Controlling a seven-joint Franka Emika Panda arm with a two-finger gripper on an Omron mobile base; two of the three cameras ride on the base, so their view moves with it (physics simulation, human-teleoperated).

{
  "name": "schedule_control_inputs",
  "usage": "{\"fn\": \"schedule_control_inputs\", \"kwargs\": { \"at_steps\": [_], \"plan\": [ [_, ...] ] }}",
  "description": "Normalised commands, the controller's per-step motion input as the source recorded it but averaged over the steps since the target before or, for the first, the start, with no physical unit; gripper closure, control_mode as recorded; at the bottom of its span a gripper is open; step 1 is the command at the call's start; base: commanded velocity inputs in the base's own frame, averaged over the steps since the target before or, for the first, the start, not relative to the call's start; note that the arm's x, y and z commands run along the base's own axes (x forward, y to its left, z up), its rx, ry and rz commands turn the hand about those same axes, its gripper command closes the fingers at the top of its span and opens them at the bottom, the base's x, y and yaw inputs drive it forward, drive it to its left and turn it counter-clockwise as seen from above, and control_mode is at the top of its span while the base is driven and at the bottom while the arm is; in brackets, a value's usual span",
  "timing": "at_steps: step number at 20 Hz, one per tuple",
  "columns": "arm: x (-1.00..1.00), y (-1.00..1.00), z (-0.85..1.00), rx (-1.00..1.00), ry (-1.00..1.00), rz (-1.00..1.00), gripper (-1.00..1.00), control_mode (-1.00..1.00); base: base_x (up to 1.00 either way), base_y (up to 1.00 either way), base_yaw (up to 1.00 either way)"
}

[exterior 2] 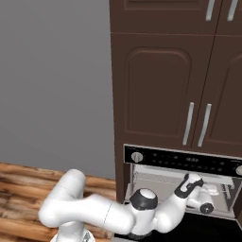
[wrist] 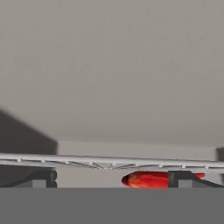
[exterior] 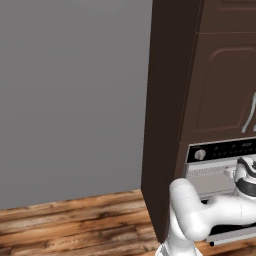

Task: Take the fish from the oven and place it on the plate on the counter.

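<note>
**Tool inside the oven, fish just ahead**

In the hand view we see the fish point(wrist: 146, 179) lying low between the two dark fingertips point(wrist: 41, 179), nearer the right-hand one, which hides part of it. The tool point(wrist: 111, 181) stands wide open and holds nothing. The fish is red-orange, glossy and tapered — a rounded end shows at its left. A wire rack point(wrist: 109, 162) crosses the view just above it, with the pale grey oven wall behind. From the base views, the arm reaches into the open oven point(exterior 2: 179, 182) under its black control panel point(exterior 2: 182, 160) with a silver knob point(exterior: 199, 154). Dark brown cabinets point(exterior 2: 160, 80) surround the oven — a grey wall point(exterior: 70, 95) and wood floor point(exterior: 75, 225) lie to the left.
</note>
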Motion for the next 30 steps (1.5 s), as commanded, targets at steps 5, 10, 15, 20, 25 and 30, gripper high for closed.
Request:
{"fn": "schedule_control_inputs", "kwargs": {
  "at_steps": [5, 10, 15, 20, 25, 30],
  "plan": [
    [0.0, 0.0, -0.84, 0.0, -0.02, 0.0, -1.0, -1.0, 0.0, 0.0, 0.0],
    [0.0, 0.0, -0.99, 0.0, 0.0, 0.0, -1.0, -1.0, 0.0, 0.0, 0.0],
    [0.0, 0.0, -0.99, 0.0, 0.0, 0.0, -1.0, -1.0, 0.0, 0.0, 0.0],
    [0.0, 0.0, -0.95, -0.02, 0.07, 0.0, -1.0, -1.0, 0.0, 0.0, 0.0],
    [-0.07, 0.0, -1.0, -0.01, 0.18, 0.0, -1.0, -1.0, 0.0, 0.0, 0.0],
    [-0.19, 0.0, -1.0, 0.0, 0.19, 0.0, -1.0, -1.0, 0.0, 0.0, 0.0]
  ]
}}
